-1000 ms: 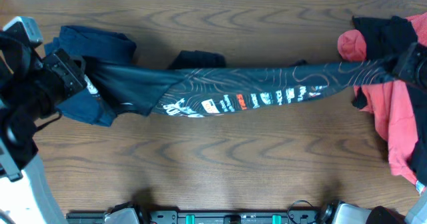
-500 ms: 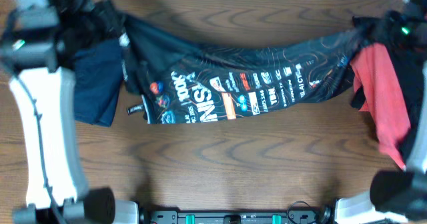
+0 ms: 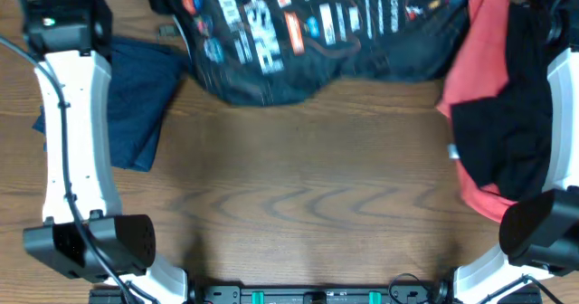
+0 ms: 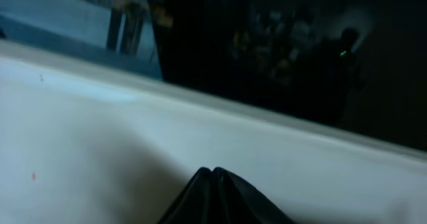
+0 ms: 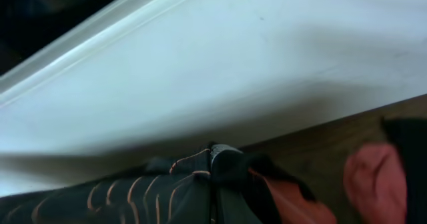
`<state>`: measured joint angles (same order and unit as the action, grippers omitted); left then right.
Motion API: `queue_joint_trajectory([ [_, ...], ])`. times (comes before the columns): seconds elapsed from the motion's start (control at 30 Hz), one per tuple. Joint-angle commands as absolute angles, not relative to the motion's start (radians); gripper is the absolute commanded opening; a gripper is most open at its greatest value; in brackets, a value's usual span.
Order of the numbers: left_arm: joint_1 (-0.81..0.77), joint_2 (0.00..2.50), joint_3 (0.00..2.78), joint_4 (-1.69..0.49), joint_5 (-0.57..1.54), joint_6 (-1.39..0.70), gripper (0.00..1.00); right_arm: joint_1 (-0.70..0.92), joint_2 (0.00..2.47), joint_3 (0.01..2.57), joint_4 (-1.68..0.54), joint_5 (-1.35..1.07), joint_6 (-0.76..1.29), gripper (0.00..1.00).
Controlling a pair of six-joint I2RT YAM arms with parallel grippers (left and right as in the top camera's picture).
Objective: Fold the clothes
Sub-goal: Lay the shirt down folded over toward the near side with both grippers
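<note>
Spreading step, I judge: left end effector (image 4: 212, 183) and right end effector (image 5: 215, 159) apparently clench the jersey (image 3: 308, 33) stretched between them; next should lay it flat on the bench (image 3: 298, 195) beneath.

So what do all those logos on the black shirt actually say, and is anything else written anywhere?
Black jersey: rows of white, orange and blue logos, all too blurred to read.
Navy garment: no print visible.
Wrist views: no text.
</note>
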<state>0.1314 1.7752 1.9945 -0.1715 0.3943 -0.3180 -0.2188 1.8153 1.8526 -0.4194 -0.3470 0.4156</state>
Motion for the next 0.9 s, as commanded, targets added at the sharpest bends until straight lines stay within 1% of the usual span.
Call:
queue_joint_trajectory([
  [0.0, 0.147, 1.731, 2.035, -0.268, 0.471, -0.353, 0.06, -0.233, 1.776, 1.884, -0.495, -0.374, 0.368, 0.01],
  [0.1, 0.152, 1.72, 2.034, -0.541, 0.517, -0.294, 0.06, -0.23, 1.777, 1.883, -0.716, -0.373, 0.198, 0.01],
  [0.2, 0.151, 1.718, 2.033, -0.91, 0.524, -0.239, 0.06, -0.226, 1.786, 1.881, -0.962, -0.341, 0.06, 0.01],
  [0.23, 0.149, 1.719, 2.025, -1.038, 0.524, -0.213, 0.06, -0.226, 1.788, 1.879, -1.03, -0.329, 0.033, 0.01],
  [0.33, 0.149, 1.72, 1.98, -1.301, 0.519, -0.16, 0.06, -0.223, 1.792, 1.85, -1.217, -0.271, -0.018, 0.01],
  [0.43, 0.149, 1.72, 1.909, -1.462, 0.496, -0.133, 0.06, -0.222, 1.792, 1.809, -1.389, -0.155, -0.016, 0.01],
  [0.53, 0.146, 1.72, 1.81, -1.536, 0.456, -0.099, 0.06, -0.222, 1.792, 1.738, -1.482, -0.098, -0.016, 0.01],
  [0.63, 0.147, 1.72, 1.693, -1.57, 0.377, -0.097, 0.06, -0.224, 1.792, 1.643, -1.505, -0.04, -0.016, 0.01],
  [0.73, 0.146, 1.72, 1.57, -1.573, 0.314, -0.097, 0.06, -0.224, 1.792, 1.544, -1.509, -0.031, -0.013, 0.02],
  [0.83, 0.147, 1.72, 1.467, -1.554, 0.294, -0.097, 0.06, -0.224, 1.792, 1.451, -1.489, -0.031, 0.004, 0.07],
  [0.87, 0.147, 1.72, 1.445, -1.541, 0.289, -0.097, 0.06, -0.224, 1.792, 1.43, -1.478, -0.031, 0.007, 0.13],
])
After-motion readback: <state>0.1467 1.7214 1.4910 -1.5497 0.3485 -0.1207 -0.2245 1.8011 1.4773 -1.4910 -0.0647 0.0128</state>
